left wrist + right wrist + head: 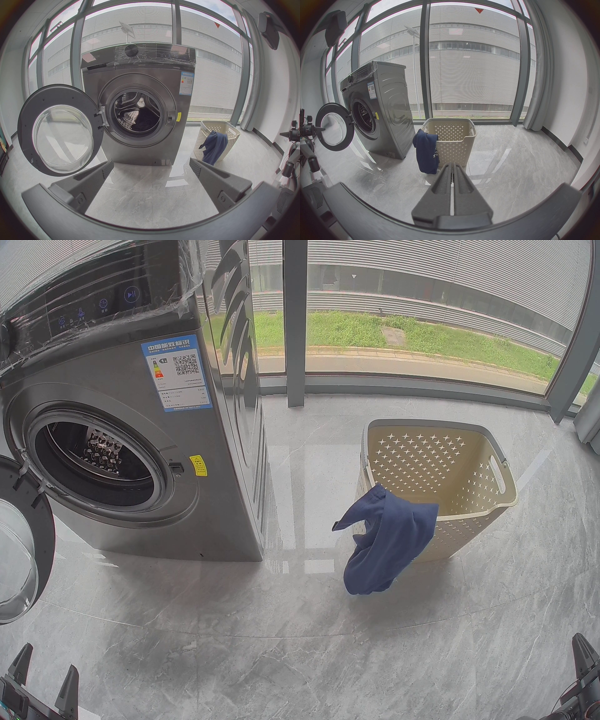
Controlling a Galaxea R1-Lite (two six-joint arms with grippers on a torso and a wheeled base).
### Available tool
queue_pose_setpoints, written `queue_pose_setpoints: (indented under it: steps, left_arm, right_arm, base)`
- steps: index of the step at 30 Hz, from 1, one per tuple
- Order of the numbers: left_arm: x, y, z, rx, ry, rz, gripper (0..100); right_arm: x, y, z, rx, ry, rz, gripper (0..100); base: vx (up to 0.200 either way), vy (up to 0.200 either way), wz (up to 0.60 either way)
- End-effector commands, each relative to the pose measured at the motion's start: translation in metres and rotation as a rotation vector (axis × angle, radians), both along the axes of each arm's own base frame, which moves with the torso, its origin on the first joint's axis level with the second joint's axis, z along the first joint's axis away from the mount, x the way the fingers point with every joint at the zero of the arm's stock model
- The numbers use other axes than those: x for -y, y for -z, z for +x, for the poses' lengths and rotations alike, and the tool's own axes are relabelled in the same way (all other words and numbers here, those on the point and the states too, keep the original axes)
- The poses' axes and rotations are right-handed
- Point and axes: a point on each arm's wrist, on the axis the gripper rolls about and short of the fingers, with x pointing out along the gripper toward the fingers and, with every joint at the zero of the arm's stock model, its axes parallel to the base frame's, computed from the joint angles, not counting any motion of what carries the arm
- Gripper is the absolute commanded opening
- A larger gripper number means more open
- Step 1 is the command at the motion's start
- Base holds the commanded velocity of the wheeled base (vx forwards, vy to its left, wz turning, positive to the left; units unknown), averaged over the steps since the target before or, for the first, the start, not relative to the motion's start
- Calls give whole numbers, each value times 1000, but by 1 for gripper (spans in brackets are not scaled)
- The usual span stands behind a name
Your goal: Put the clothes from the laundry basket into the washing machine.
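Note:
A grey washing machine (156, 427) stands at the left with its round door (19, 546) swung open and its drum (100, 459) exposed. To its right sits a beige laundry basket (494, 484) with a dark blue garment (387, 540) draped over its near-left rim and hanging outside. My left gripper (151, 168) is open and held low, well back from the machine (140, 109), facing the drum (137, 114). My right gripper (452, 175) is shut with nothing in it, held back from the basket (453, 140) and the garment (426, 151).
Grey tiled floor (250, 627) spreads between me and the machine and basket. Tall windows (406, 315) close off the far side. A curtain (540, 78) hangs at the far right corner. The open door juts out to the machine's left.

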Motion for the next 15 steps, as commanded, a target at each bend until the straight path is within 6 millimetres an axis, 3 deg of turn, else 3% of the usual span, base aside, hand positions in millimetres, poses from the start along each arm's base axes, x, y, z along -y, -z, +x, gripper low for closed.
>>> queue_pose_setpoints:
  steps: [1,15]
  left_arm:
    - [0,5,0,-2,0,0,100]
    - [0,5,0,-2,-2,5,100]
  right_arm:
    - [0,5,0,-1,-1,0,0]
    - [0,5,0,-1,-1,0,0]
  base:
    - [0,0,0]
    - [0,-200,0]
